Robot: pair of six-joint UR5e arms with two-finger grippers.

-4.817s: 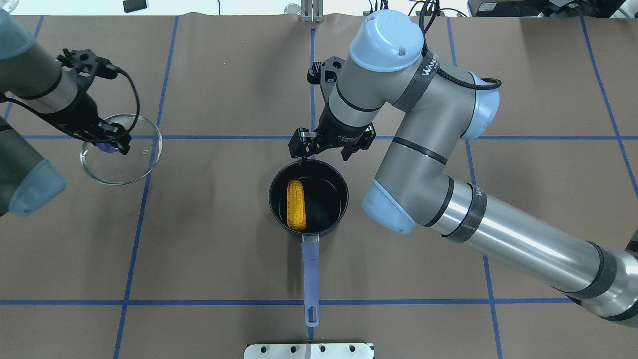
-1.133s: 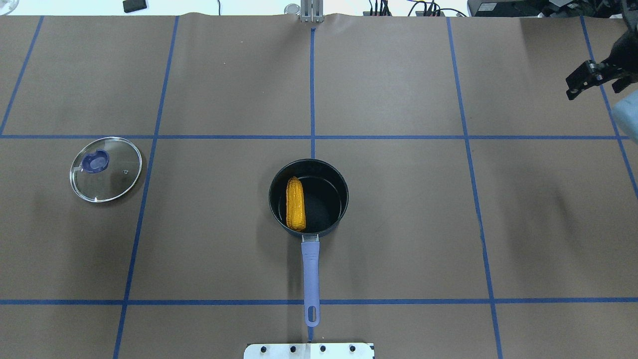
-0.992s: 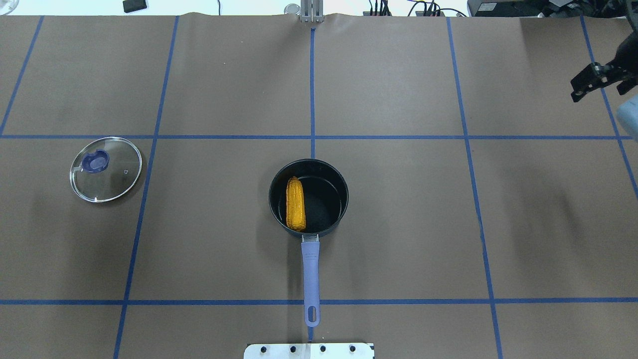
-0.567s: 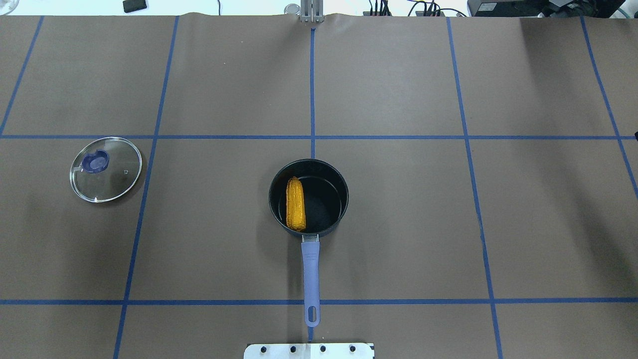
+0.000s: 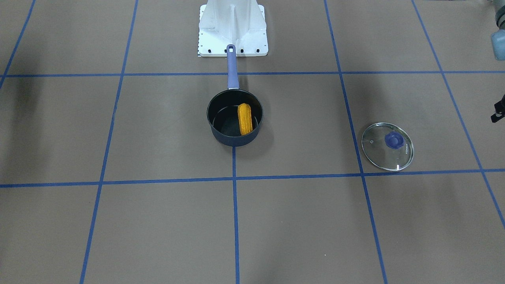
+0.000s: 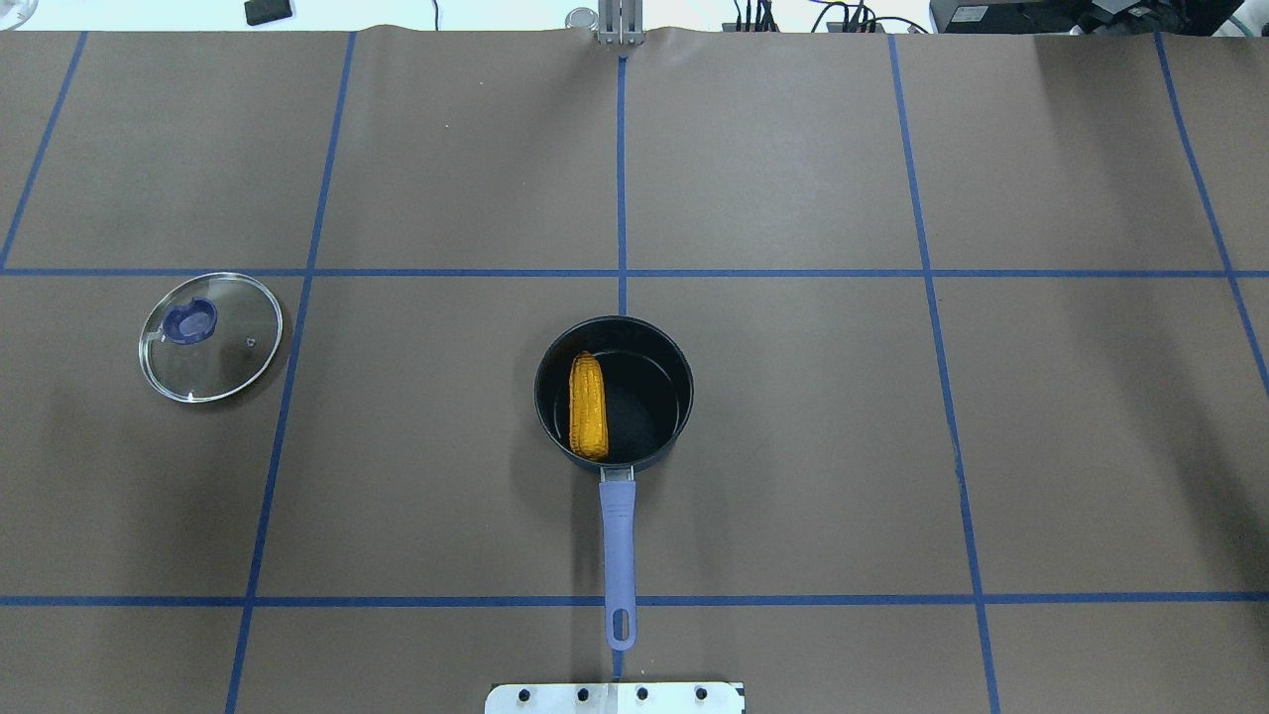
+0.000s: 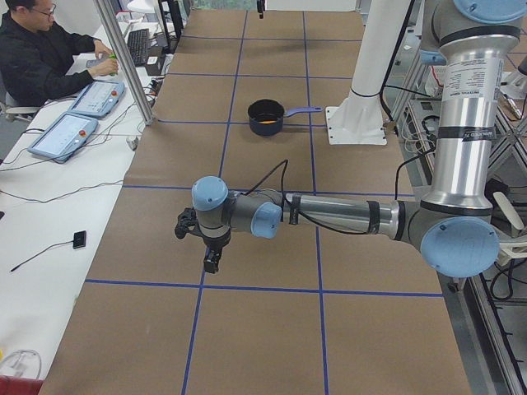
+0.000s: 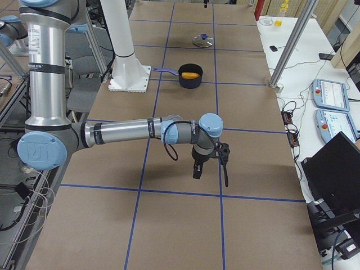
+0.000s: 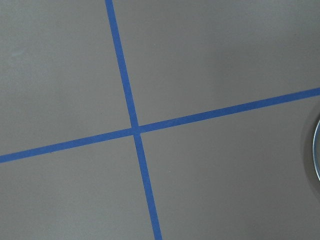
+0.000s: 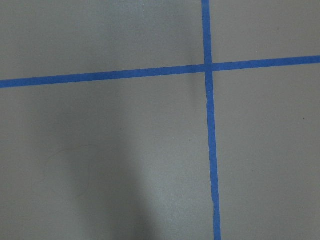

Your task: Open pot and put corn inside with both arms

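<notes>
The dark navy pot [image 6: 684, 397] stands open in the middle of the table, its lavender handle [image 6: 618, 555] pointing toward the robot base. The yellow corn [image 6: 588, 405] lies inside it along its left side, as the overhead view shows. The glass lid [image 6: 210, 336] with its lavender knob lies flat on the table far to the left. Both grippers are outside the overhead view. The left gripper [image 7: 211, 263] hovers over the table's left end and the right gripper [image 8: 209, 171] over the right end; the right one is wide open, but I cannot tell whether the left one is open or shut.
The white robot base plate [image 6: 615, 697] sits just behind the handle's end. The brown table cover carries a blue tape grid. An operator [image 7: 41, 49] sits at a side desk with tablets. The lid's rim [image 9: 317, 150] shows at the left wrist view's right edge.
The right gripper has moved out past the overhead view's right edge. Earlier the left gripper held the lid and the right gripper was at the pot. Pot, corn and lid now lie still.
</notes>
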